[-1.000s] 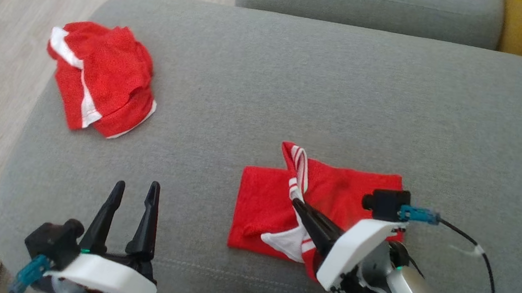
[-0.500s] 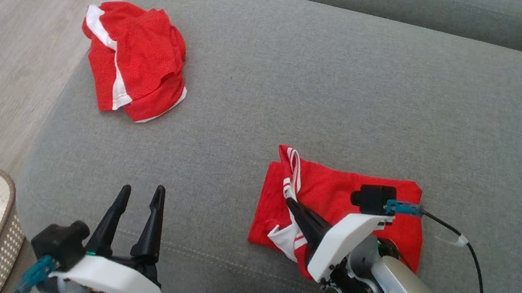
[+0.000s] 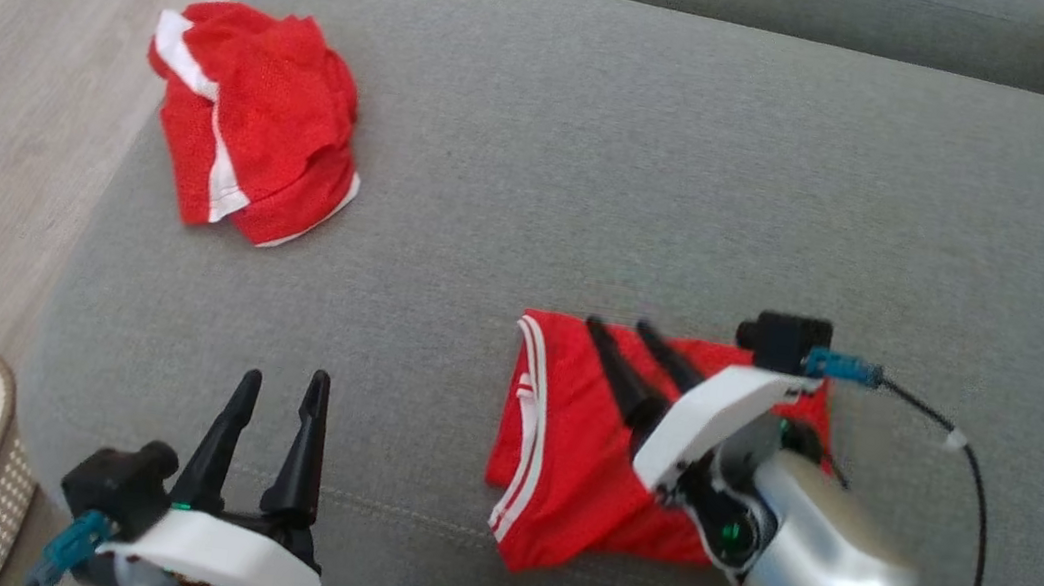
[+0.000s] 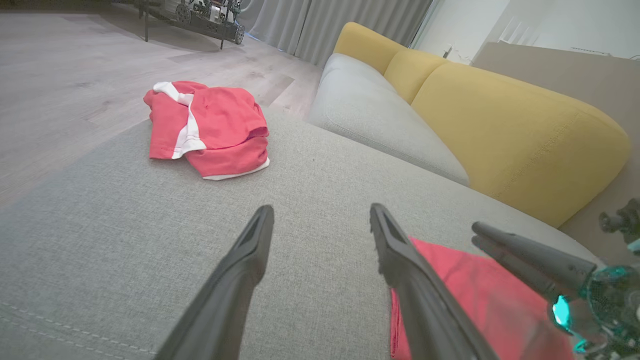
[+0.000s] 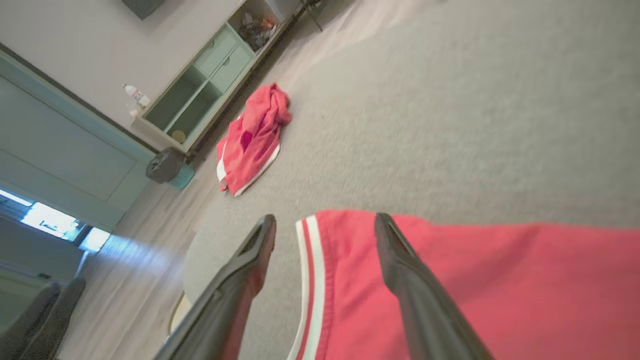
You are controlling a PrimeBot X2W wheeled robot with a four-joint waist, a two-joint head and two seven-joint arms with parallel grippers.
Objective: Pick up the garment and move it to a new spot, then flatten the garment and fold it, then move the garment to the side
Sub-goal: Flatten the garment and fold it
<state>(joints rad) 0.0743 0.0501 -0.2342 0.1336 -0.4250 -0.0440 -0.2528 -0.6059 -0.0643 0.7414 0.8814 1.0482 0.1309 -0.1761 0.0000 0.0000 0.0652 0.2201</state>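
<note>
Red folded garment with white striped trim (image 3: 561, 460) is sitting at 5 o'clock on the grey fabric sofa cushion (image 3: 701, 155). Right gripper (image 3: 619, 329) is hovering over it, spread wide and holding nothing; left gripper (image 3: 285, 381) at 7 o'clock is gaping wide too. The right gripper has let go of the layer it pinched, and the garment is still folded.

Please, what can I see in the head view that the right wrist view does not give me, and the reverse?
The head view gives more of the left tool, open, near the front of the seat, and a pale basket at the lower left.

The right wrist view adds a green shelf unit by the wall, a bottle on it and a dark bin beside it.

Both share the right tool, open over the folded red garment, the crumpled red garment farther off, and the grey sofa seat.
</note>
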